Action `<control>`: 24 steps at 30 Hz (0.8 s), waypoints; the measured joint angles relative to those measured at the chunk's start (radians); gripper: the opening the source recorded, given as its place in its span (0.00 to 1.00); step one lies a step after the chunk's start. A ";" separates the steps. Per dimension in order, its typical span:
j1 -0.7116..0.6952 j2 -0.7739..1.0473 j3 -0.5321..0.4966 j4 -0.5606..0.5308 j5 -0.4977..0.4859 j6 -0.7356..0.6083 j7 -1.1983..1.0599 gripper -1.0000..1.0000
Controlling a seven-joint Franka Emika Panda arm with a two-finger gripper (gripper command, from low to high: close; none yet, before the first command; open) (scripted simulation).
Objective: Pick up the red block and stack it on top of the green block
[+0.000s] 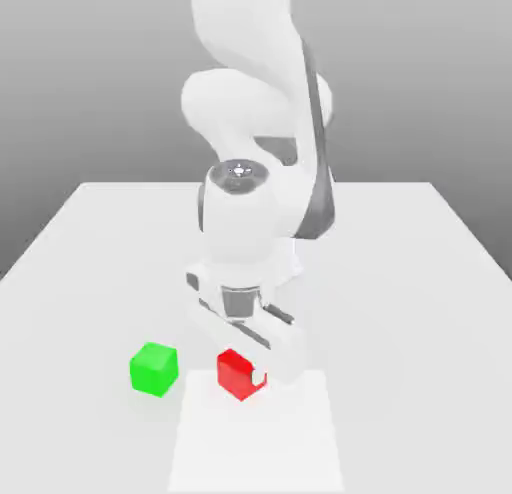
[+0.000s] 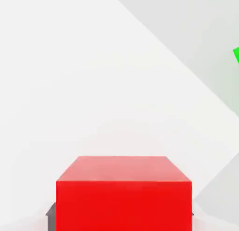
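The red block (image 1: 235, 373) sits on the white table (image 1: 420, 282), on a paler rectangular patch (image 1: 290, 442) near the table's front edge. We read no brand, label or writing on any face of it; all faces are plain matte. In the exterior view the gripper (image 1: 243, 370) comes down on the block from above, w/ its pale fingers (image 1: 262, 376) against the block's sides. In the hand view the red block (image 2: 123, 192) appears close up, w/ dark finger pads (image 2: 50, 216) showing at its lower corners. We take the jaws as drawn in narrow and clamped on the red block; the block's base appears to rest on the table.

The green block (image 1: 154, 369) stands on the table toward the exterior view's left of the red one, near it but apart, not touching. It too is unmarked. The hand view gives just a sliver of the green block (image 2: 236, 54) at the frame edge, plus the diagonal border between the paler patch and the greyer table surface (image 2: 186, 29).

The exterior view adds the white arm (image 1: 250, 72), folded steeply over the blocks, w/ a round cap (image 1: 240, 172) on the wrist; its marking is too small to read.
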 joint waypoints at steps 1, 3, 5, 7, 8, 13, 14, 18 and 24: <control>-0.006 -0.010 0.006 -0.002 0.003 -0.008 -0.003 0.00; -0.024 -0.062 0.034 -0.009 0.040 -0.053 -0.030 0.00; -0.024 -0.130 0.048 -0.019 0.083 -0.111 -0.060 0.00; -0.023 -0.201 0.053 -0.029 0.107 -0.172 -0.075 0.00; -0.019 -0.237 0.051 -0.034 0.114 -0.203 -0.081 0.00; -0.070 -0.328 -0.007 -0.032 0.104 -0.296 -0.139 0.00; -0.087 -0.338 -0.024 -0.029 0.098 -0.309 -0.154 0.00; -0.156 -0.376 -0.089 -0.016 0.068 -0.360 -0.210 0.00; -0.218 -0.333 -0.153 -0.001 0.046 -0.331 -0.269 0.00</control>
